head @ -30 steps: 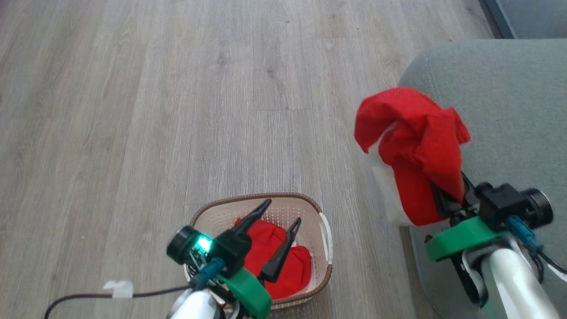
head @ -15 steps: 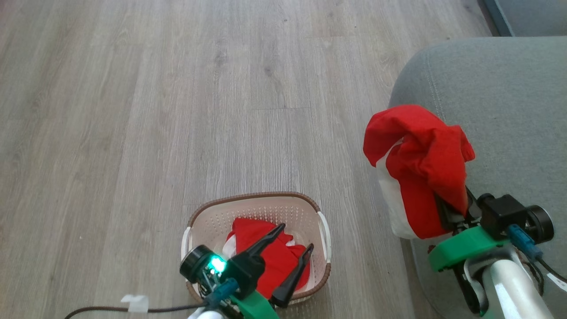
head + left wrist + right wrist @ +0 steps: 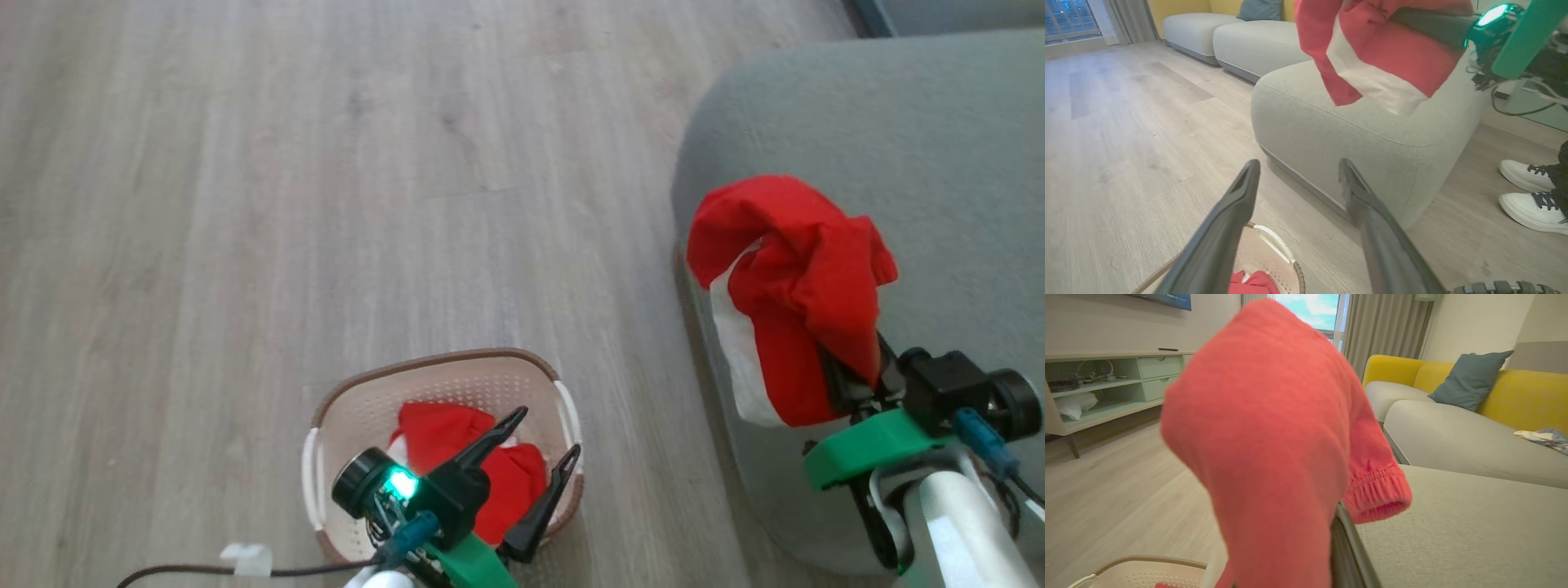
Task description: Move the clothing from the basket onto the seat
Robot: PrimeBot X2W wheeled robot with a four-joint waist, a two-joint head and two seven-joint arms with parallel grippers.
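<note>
My right gripper is shut on a piece of the clothing, a red garment with a white panel. It hangs above the left edge of the grey-green seat. The fabric drapes over the fingers and hides their tips. The cream basket stands on the floor to the seat's left, with more red clothing inside. My left gripper hovers open over the basket's near right part, holding nothing. In the left wrist view its gripper is spread wide before the seat.
Wood floor stretches to the left and ahead. A person's white shoes stand by the seat's near end. A yellow sofa with a blue cushion lies beyond the seat. A pale shelf unit lines the wall. A taped cable trails from the left arm.
The head camera has shifted. The held garment has moved from the seat's left edge to farther over it. My left gripper has drawn back toward the basket's near side, still open.
</note>
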